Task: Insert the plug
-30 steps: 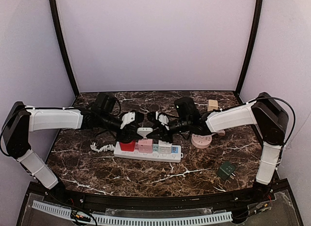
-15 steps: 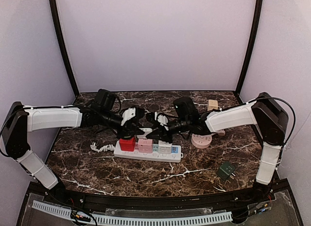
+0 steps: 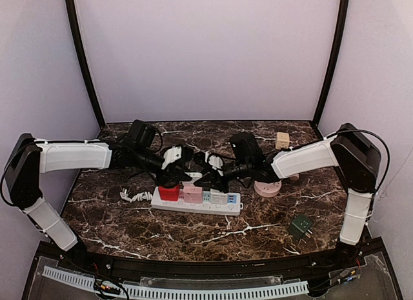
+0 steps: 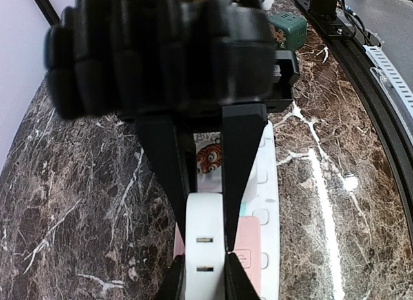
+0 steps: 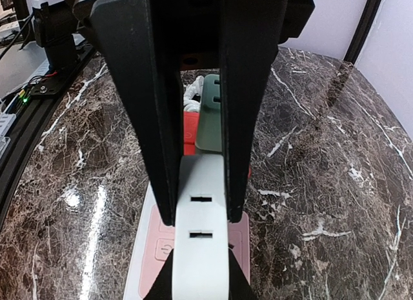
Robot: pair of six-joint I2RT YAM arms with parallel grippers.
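Observation:
A white plug [image 3: 191,174] with two slots in its face hangs just above the white power strip [image 3: 229,206], over the strip's pink adapter [image 3: 193,194]. Both grippers are shut on this plug from opposite sides. My left gripper [image 3: 183,172] comes in from the left and my right gripper [image 3: 201,176] from the right. In the left wrist view the plug [image 4: 205,232] sits pinched between the left gripper [image 4: 205,239], with the power strip [image 4: 268,197] under it. The right wrist view shows the plug [image 5: 201,210] clamped in the right gripper [image 5: 201,216].
A red adapter [image 3: 169,193] and a white one [image 3: 219,197] also sit in the strip. A coiled white cable [image 3: 132,195] lies at its left end. A pink round socket [image 3: 267,186], a beige cube [image 3: 282,140] and a dark green plug [image 3: 301,226] lie to the right.
My left gripper has shut on the white plug. My right gripper has kept its hold and stayed in place.

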